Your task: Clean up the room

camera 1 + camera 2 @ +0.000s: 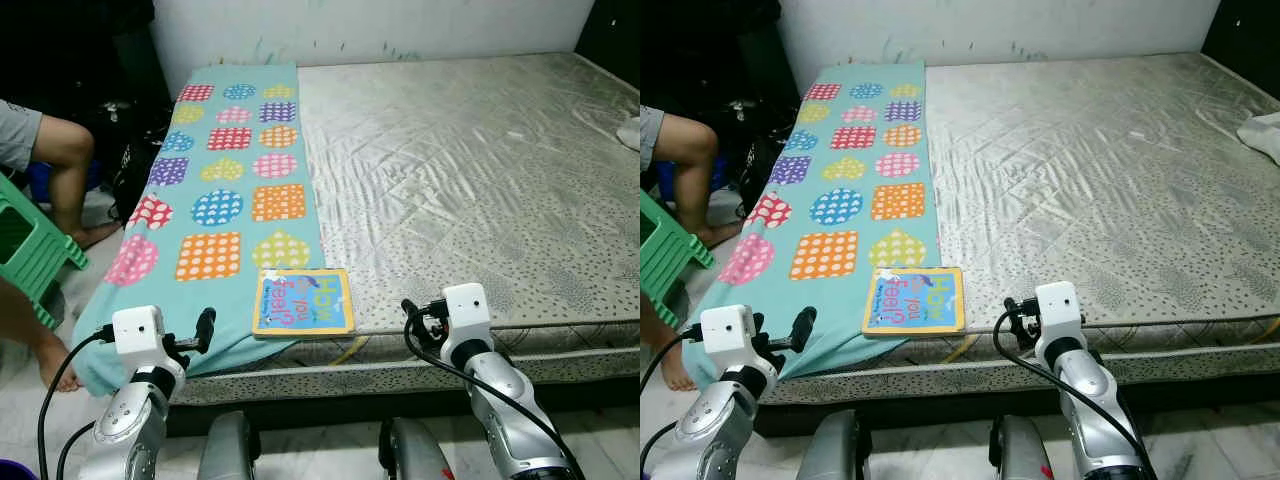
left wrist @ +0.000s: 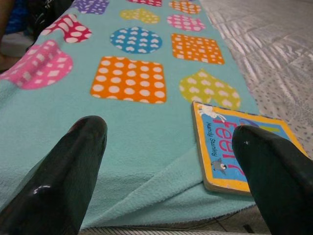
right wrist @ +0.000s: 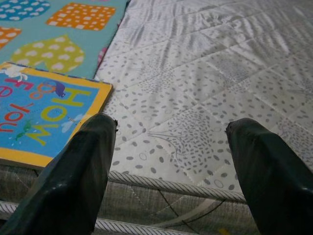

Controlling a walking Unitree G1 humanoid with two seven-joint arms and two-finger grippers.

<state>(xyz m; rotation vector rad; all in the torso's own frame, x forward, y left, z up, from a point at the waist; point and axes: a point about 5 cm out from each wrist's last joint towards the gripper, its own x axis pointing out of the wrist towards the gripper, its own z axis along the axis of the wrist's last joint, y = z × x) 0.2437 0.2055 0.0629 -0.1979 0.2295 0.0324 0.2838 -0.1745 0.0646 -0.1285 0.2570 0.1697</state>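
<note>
A children's board book (image 1: 302,301) with a blue cover and yellow border lies flat near the bed's front edge, partly on a teal blanket (image 1: 225,190) patterned with spotted coloured shapes. The blanket runs down the left strip of the bare grey mattress (image 1: 470,170). My left gripper (image 1: 205,328) hovers open at the bed's front edge, over the blanket left of the book (image 2: 234,152). On the book's other side my right gripper (image 1: 410,312) is open too, held over the mattress edge, with the book (image 3: 44,117) beside its left finger. Neither holds anything.
A person sits at the far left, a knee (image 1: 60,140) and a bare foot (image 1: 60,370) showing, beside a green plastic stool (image 1: 30,250). A white cloth (image 1: 630,132) lies at the mattress's right edge. A pale wall (image 1: 380,30) backs the bed.
</note>
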